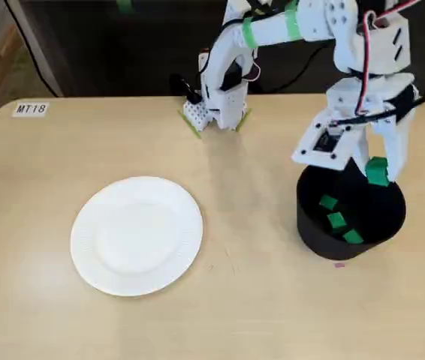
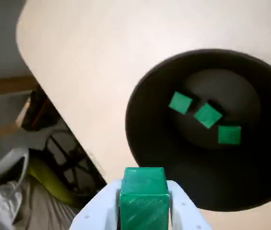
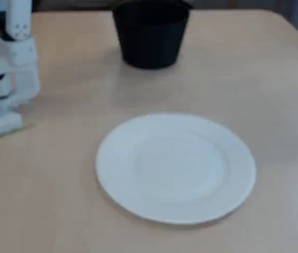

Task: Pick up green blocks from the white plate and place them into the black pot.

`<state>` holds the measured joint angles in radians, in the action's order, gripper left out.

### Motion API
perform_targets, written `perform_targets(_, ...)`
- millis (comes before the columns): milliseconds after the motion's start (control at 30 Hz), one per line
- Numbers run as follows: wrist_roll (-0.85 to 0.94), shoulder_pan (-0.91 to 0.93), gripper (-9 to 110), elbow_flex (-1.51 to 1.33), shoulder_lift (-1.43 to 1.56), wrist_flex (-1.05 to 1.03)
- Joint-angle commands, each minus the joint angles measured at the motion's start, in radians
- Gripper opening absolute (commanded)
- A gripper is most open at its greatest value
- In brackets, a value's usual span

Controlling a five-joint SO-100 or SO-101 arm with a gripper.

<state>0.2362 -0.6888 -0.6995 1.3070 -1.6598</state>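
My gripper (image 1: 378,174) is pinching a green block (image 1: 377,169) between its two white fingers. In the wrist view the block (image 2: 143,201) fills the gap between them, one finger (image 2: 110,201) pressed to each side face. In a fixed view I hold it above the black pot (image 1: 325,240), over the far right part of the opening. It hangs about level with the rim and clear of what lies inside.

The pot stands on the tabletop (image 1: 257,315) close to its right edge in that view, roughly midway between the far and near edges. Another fixed view shows the pot (image 3: 150,42) upright near the tabletop's far edge there.

Three more green blocks lie on the pot's floor. In the wrist view they form a loose row: one (image 2: 180,102) tilted like a diamond, a second (image 2: 208,115) just beside it, and a third (image 2: 229,134) lying squarer. The first fixed view shows the same three (image 1: 328,202) (image 1: 336,220) (image 1: 353,237) running towards the near wall.

The white plate (image 1: 85,225) rests flat on the left half of the tabletop, well apart from the pot. My base (image 1: 216,105) sits at the far edge. A small label reading MT18 (image 1: 31,109) is stuck near the far left corner. A tiny pink speck (image 1: 339,264) lies on the tabletop just beside the pot's near side.
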Motion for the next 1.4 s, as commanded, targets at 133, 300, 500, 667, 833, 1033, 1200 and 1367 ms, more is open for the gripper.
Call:
perform_targets(133,0.002,-0.026,-2,-0.163,0.091,-0.003)
perform_targets(300,0.018,-0.012,-2,-0.187,0.078,-0.003)
perform_targets(500,0.015,0.009,-2,-0.186,0.069,-0.002)
perform_targets(667,0.058,0.021,27,-0.179,0.092,0.002)
perform_targets(833,0.061,0.044,35,-0.176,0.106,0.005)
perform_targets(1033,0.064,0.061,30,-0.176,0.11,0.006)
perform_targets(1200,-0.002,0.106,-2,-0.173,0.12,0.02)
perform_targets(1367,0.014,0.216,-2,-0.267,0.299,0.166)
